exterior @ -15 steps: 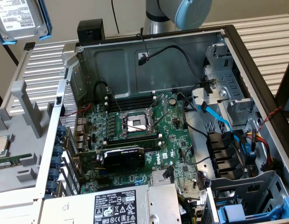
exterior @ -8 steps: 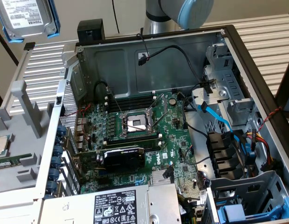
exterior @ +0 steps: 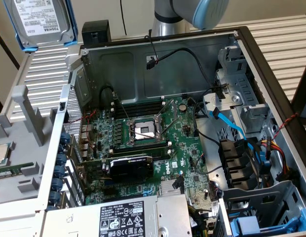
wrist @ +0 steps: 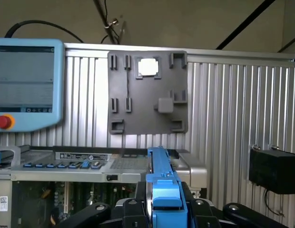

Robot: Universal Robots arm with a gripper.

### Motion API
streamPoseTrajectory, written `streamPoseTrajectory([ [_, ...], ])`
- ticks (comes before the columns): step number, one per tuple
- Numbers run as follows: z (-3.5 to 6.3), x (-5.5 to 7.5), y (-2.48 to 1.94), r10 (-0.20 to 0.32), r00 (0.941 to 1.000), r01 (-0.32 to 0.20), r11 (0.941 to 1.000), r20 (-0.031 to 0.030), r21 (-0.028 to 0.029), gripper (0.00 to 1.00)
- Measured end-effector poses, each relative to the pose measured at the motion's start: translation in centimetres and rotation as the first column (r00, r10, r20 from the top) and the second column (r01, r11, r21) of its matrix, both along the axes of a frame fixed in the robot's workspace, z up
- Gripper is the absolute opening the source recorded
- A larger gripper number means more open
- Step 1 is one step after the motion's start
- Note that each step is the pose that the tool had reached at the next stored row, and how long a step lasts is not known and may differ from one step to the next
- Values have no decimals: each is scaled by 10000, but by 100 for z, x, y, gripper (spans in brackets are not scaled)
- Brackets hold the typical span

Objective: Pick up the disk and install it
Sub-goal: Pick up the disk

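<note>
Gripper [wrist: 165,211]: clamped on the disk, black fingers [wrist: 133,213] on either side of its blue carrier.
Disk [exterior: 42,20]: raised at the exterior view's upper left, white label facing the camera, outside the computer case.
Computer case [exterior: 143,64]: lying open, motherboard [exterior: 187,148] exposed, well apart from the disk.

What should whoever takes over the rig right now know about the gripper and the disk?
Gripper: closed on the disk, clamping its blue frame edge-on.
Disk: held in the air at the exterior view's upper left, outside the open computer case.
Done: pickup.
Left: disk not yet in the case.
</note>
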State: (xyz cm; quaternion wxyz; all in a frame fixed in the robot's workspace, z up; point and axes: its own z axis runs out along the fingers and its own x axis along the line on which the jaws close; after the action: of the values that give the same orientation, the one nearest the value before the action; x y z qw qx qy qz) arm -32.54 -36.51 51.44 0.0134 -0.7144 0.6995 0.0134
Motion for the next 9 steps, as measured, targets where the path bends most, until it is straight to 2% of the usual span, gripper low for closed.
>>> streamPoseTrajectory([
  [5,0,122,-107,0,9999,0,10000,-107,0,37],
  [9,0,261,-187,0,9999,0,10000,-142,1,37],
])
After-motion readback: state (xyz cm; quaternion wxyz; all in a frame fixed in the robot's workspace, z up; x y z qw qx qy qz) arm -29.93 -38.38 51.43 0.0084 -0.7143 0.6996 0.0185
